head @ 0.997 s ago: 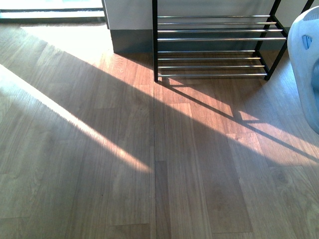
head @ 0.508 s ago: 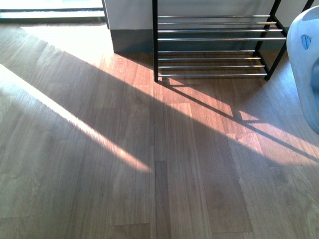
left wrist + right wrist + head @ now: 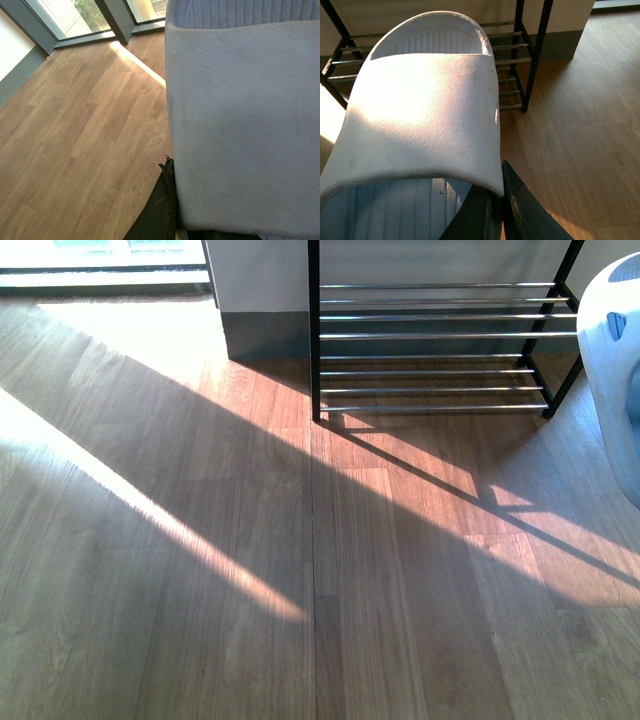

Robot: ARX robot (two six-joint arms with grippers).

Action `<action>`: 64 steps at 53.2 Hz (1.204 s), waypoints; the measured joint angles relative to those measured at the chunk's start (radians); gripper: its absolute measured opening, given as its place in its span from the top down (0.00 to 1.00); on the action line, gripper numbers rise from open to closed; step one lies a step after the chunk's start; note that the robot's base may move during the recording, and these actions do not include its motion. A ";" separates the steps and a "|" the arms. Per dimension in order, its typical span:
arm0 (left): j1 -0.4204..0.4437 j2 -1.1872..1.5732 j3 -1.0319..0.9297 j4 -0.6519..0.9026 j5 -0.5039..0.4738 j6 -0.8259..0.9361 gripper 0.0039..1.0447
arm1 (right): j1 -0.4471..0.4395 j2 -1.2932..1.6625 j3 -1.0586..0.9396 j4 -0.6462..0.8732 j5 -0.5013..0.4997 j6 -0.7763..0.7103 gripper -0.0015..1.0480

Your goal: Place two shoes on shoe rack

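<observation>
The shoe rack (image 3: 440,340), black side frames with chrome bars, stands against the wall at the back right in the front view, and it shows again as the shoe rack (image 3: 520,55) beyond the right-hand slide. My right gripper (image 3: 499,172) is shut on the strap edge of one pale blue slide (image 3: 420,110), which hangs at the right edge as the slide (image 3: 612,380) in the front view. My left gripper (image 3: 171,167) is shut on the strap of the other pale blue slide (image 3: 240,125). Only one dark finger (image 3: 159,210) shows beside that strap.
Wooden floor (image 3: 200,570) with bright sun stripes spreads in front of the rack. A white wall with grey skirting (image 3: 265,325) runs behind it, and a floor-level window (image 3: 100,260) lies at the back left. Dark window frames (image 3: 112,20) stand beyond the left slide.
The rack sits a little lower and further right in the front view than a second ago. The slide at the right edge keeps about the same place.
</observation>
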 joint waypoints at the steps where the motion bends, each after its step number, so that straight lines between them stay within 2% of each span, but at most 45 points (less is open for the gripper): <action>1: 0.000 0.000 0.000 0.000 0.000 0.000 0.99 | -0.001 0.000 0.000 0.000 0.001 0.000 0.98; 64: -0.002 0.003 -0.004 -0.001 -0.001 0.000 0.99 | 0.003 0.002 -0.002 0.000 0.003 0.000 0.98</action>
